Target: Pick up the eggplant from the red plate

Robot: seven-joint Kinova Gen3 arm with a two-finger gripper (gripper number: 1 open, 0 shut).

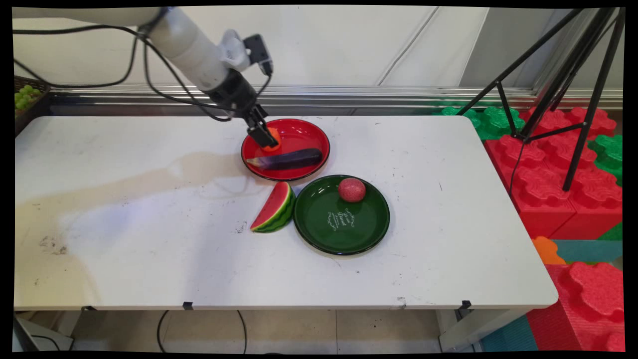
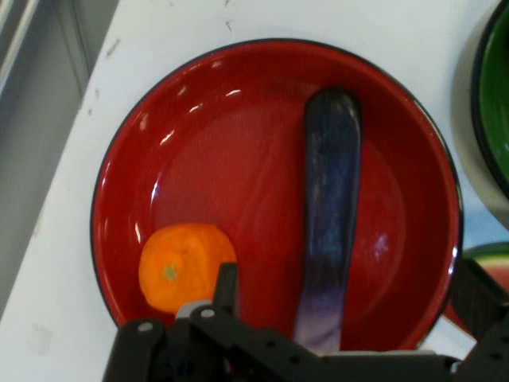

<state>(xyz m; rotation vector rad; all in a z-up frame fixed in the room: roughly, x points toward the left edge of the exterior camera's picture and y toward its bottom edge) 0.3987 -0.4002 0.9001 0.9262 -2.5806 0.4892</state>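
- The gripper (image 1: 263, 133) (image 2: 350, 290) hung well above the left part of the red plate (image 1: 310, 130) (image 2: 238, 151), its tip above the orange (image 1: 273, 143) (image 2: 176, 270).
- Its fingers (image 2: 227, 280) stood spread wide and pinched nothing. In the hand view one finger overlapped the orange's edge and the other rose far off, at the plate's opposite rim.
- The orange sat inside the red plate, near its left rim. I could not tell whether the finger touched it.
- A purple eggplant (image 1: 291, 158) (image 2: 330, 199) lay in the same plate, along its near side, apart from the orange. In the hand view it ran between the two fingers.
- The red plate stood on the white table (image 1: 124, 224), near the table's far edge.
- A green plate (image 1: 349, 235) (image 2: 497, 119) stood just beside the red plate, to its near right, their rims almost meeting.
- A round speckled red fruit (image 1: 351, 190) rested in the green plate, on the side closest to the red plate.
- A watermelon slice (image 1: 273, 209) (image 2: 491, 259) stood on the table just in front of the red plate, its rind against the green plate's left rim.
- Far to the left of the red plate, off the table's back corner, green grapes (image 1: 25, 94) lay in a basket.
- Well to the right of the red plate, past the table's end, a black tripod (image 1: 563, 75) stood among red and green foam blocks (image 1: 548, 174).
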